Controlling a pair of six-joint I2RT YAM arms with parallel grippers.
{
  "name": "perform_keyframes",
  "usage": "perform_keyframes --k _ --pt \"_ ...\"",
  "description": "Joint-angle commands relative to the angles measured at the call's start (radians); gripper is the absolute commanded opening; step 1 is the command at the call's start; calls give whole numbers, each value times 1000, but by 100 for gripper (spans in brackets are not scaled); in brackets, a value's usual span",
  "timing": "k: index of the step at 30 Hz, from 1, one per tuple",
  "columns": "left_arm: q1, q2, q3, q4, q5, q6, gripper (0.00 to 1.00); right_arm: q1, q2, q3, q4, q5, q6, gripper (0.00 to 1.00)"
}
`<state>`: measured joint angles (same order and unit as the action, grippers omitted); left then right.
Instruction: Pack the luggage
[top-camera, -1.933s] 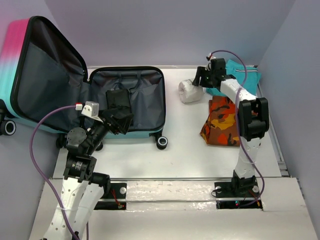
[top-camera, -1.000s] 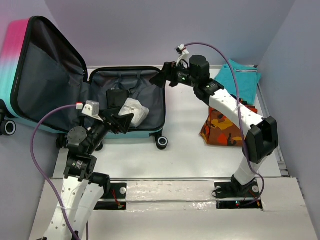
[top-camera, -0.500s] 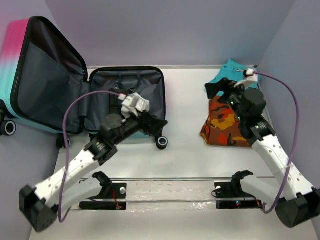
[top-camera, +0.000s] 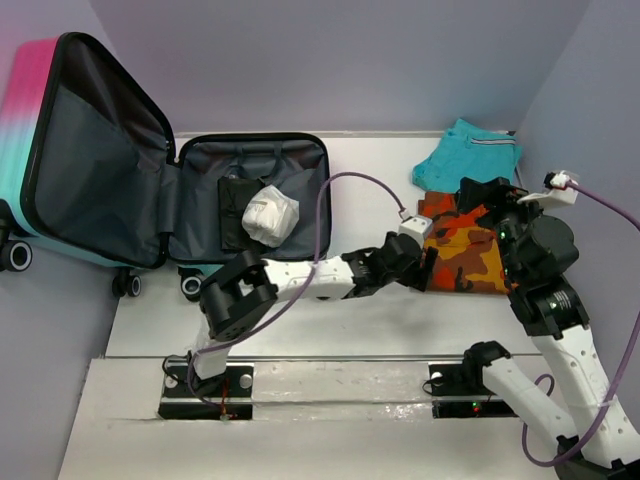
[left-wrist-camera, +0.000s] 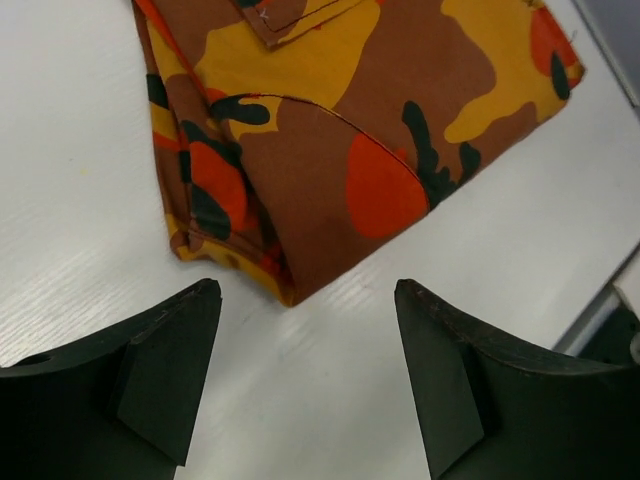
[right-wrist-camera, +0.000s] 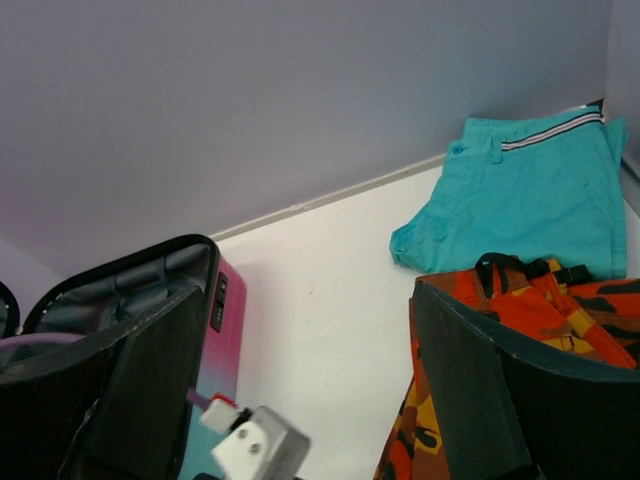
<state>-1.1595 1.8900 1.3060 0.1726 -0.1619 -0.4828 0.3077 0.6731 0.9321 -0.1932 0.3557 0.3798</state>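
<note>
Luggage (top-camera: 300, 190) lying open at far left with 1 white bundle (top-camera: 270, 213) inside, left gripper (left-wrist-camera: 305, 300) wide apart and empty at near edge of camouflage shorts (left-wrist-camera: 330, 120) on right, right gripper (right-wrist-camera: 305, 300) above, equally wide, empty.

Light bright, even, diffuse from above. Table (top-camera: 370, 325) near-white, shadows soft. Glare on shiny strip (top-camera: 340, 385), bottom centre of top view. Camouflage cloth (left-wrist-camera: 350, 120) sharp. White connector (right-wrist-camera: 255, 450), lower edge of right wrist view, blurred; right gripper (right-wrist-camera: 305, 300) near-black, detail lost.
</note>
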Motion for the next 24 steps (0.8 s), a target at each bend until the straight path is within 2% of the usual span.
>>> perform_keyframes --k 1,5,10,13,14,15,18,20,24 --pt "-12 99 142 -48 -82 33 81 -2 -36 7 -41 46 -24 90" --pt "-14 211 231 -82 -109 41 78 -2 -38 13 -55 2 -19 90" --pt "-16 282 292 -130 -217 67 71 -2 -32 -4 -61 -46 -9 90" --pt "-16 322 306 -145 -241 84 33 -2 -30 -21 -61 -55 -1 89" --pt "-16 328 303 -147 -252 88 15 -2 -32 -24 -64 -57 1 89" --pt "-12 328 296 -151 -264 84 6 -2 -33 -26 -63 -60 2 89" --pt "4 279 213 -144 -333 70 6 -2 -35 -32 -64 -70 5 90" --pt "29 221 139 -119 -340 62 6 -2 -27 -59 -63 -73 24 94" --pt "67 147 44 -99 -358 53 6 -2 2 -128 -61 -107 63 95"
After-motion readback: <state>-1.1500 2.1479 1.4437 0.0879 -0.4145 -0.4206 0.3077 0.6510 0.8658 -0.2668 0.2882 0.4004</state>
